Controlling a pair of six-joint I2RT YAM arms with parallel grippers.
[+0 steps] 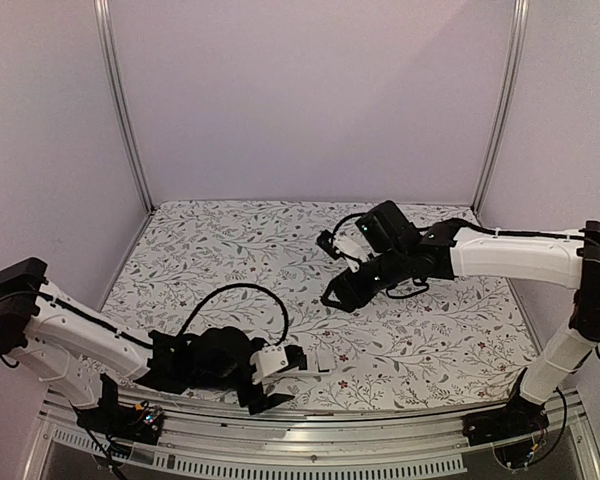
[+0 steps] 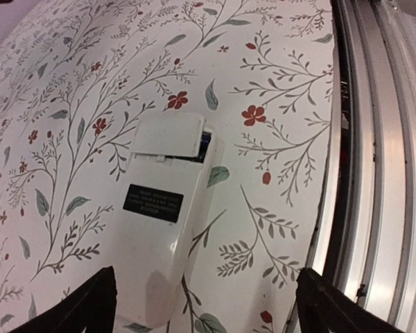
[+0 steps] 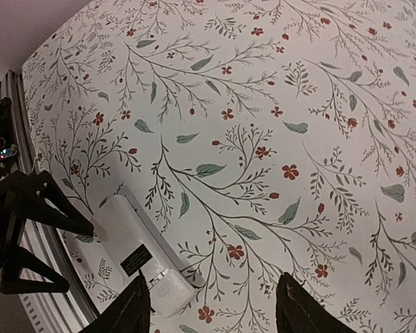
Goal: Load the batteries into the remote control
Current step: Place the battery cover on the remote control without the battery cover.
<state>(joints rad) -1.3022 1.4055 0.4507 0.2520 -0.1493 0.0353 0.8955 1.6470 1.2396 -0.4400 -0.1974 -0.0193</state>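
remote control (image 2: 168,222): lying back up, lid askew
left gripper (image 2: 206,281): wide open above remote's end, unclamped
right gripper (image 3: 211,298): open, empty

The white remote control (image 2: 168,229) lies back-up, near end below the left jaws, battery cover (image 2: 168,135) seemingly ajar.

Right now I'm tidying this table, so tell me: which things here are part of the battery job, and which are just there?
Part of the job: remote, lying back up; its battery cover, sitting askew at one end; left hand, open, the remote's end below its fingers.
Just there: flowered tablecloth; metal rail at the near edge.
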